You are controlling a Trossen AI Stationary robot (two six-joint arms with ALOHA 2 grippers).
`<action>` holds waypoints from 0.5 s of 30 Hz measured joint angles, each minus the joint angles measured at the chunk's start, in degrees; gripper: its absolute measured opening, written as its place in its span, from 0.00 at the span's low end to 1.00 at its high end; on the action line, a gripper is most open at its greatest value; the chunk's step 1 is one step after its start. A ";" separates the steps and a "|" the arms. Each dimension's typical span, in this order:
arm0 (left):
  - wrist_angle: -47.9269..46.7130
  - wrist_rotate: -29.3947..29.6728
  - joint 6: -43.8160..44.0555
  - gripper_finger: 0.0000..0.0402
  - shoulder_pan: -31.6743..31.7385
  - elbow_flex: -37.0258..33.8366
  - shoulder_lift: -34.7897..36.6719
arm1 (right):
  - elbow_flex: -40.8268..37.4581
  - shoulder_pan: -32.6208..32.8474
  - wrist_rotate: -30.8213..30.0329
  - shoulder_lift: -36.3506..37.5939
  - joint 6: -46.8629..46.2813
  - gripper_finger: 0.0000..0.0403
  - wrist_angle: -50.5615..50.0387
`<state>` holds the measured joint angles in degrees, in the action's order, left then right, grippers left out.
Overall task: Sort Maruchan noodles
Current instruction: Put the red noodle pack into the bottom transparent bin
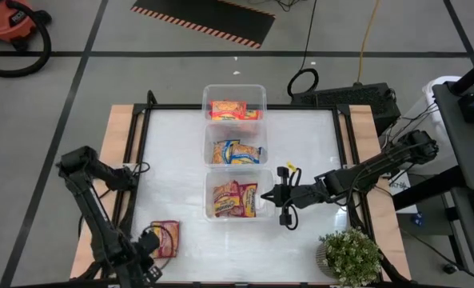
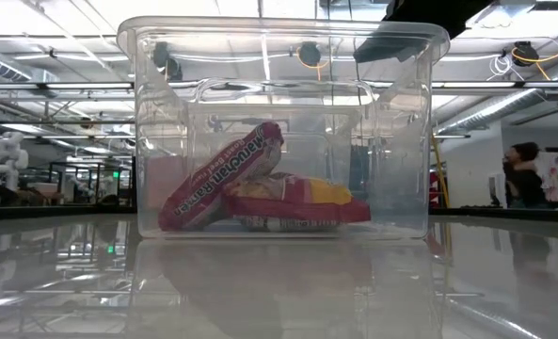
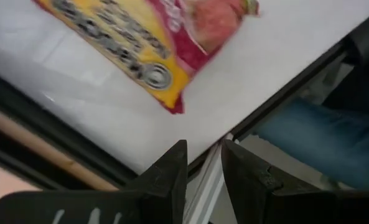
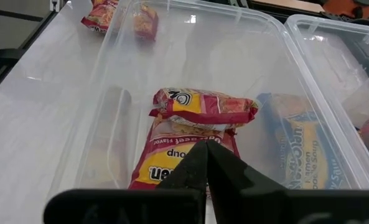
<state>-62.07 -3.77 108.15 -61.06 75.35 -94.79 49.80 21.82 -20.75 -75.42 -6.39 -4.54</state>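
Three clear plastic bins [image 1: 207,134] stand in a row mid-table; nearest bin [image 1: 210,210] as landmark. It holds two red-yellow ramen packets [image 1: 235,199]. My right gripper [image 1: 268,195], fingers pressed together, hangs at its side. One more red-yellow packet [image 1: 165,238] lies well apart beside my left gripper [image 3: 204,168], fingers slightly spread, empty.

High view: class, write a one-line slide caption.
Three clear bins hold sorted noodle packets; one red packet lies by the left gripper.

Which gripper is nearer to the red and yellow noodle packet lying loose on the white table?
Left. The left gripper sits right beside the loose red and yellow noodle packet at the table's near-left corner. The right gripper is far off, at the nearest clear plastic bin.
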 joint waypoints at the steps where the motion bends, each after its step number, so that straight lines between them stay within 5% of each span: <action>1: 1.15 -0.77 -0.22 0.26 -0.09 0.00 -0.99 | 0.00 0.00 0.00 0.00 0.00 0.00 0.02; 8: 4.82 -5.07 -0.29 0.28 -0.15 0.00 -6.33 | 0.00 0.00 0.01 0.00 1.23 0.00 2.58; 15: 4.85 -4.60 0.23 0.44 -0.11 0.00 -9.16 | 0.00 0.02 0.04 0.00 2.30 0.00 3.45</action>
<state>-57.22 -8.37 108.38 -61.17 75.35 -103.95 49.80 21.85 -20.71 -75.42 -4.09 -1.08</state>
